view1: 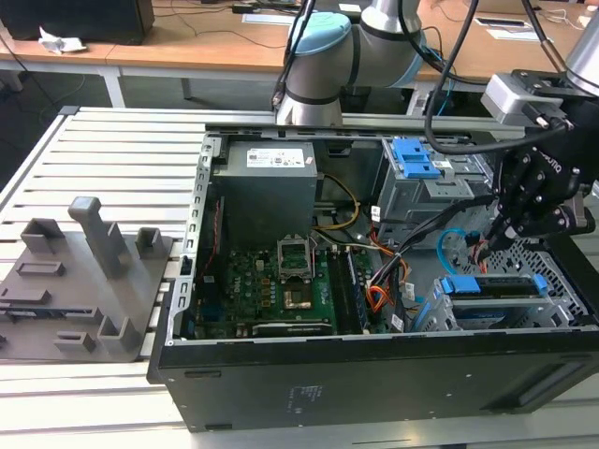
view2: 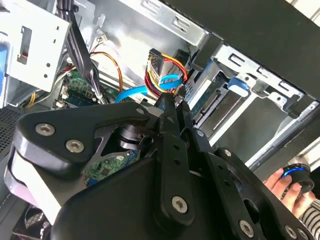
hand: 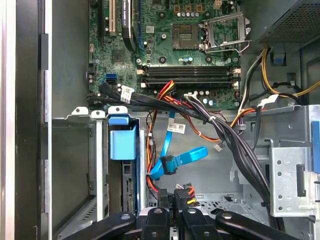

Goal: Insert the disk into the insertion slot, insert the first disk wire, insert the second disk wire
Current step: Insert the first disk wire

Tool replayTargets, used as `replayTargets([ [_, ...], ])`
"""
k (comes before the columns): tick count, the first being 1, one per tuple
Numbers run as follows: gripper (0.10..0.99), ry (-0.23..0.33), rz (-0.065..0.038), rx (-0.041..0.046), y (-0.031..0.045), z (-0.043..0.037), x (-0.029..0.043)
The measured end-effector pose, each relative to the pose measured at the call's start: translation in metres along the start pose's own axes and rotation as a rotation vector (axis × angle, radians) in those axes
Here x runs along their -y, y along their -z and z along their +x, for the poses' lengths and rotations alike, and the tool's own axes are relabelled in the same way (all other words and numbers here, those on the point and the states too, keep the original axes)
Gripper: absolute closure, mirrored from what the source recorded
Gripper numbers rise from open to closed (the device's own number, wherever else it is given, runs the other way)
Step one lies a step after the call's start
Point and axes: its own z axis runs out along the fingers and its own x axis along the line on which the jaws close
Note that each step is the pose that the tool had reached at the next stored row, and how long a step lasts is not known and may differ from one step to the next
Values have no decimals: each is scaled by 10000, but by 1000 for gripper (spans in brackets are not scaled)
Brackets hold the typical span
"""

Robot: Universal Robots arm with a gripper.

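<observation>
Disk (view1: 491, 285): seated in slot (view1: 529, 260), long axis across the exterior view, just below gripper (view1: 498, 234); jaws pinched narrow, apparently on wire plug (hand: 183, 191).

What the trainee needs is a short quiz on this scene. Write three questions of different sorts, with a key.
1. True or false: the disk lies outside the computer case, on the slatted table.
2. In the first wrist view, what sits between the fingertips of the gripper? A: a loose screw. B: a black connector with red and yellow wires. C: a memory stick.
3. Fill in: the loose flat cable lying just beyond the gripper is coloured ____.

Key
1. False: it sits in the insertion slot.
2. B.
3. Blue.
</observation>
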Motion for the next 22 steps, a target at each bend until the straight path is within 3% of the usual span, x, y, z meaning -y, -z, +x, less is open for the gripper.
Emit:
replayTargets([
  [4,922,0,0,0,-2,111,1],
  [6,922,0,-1,0,-5,215,3],
  [11,922,0,0,-2,-7,324,5],
  [14,922,0,0,3,-17,351,6],
  [22,922,0,-1,42,-57,333,34],
])
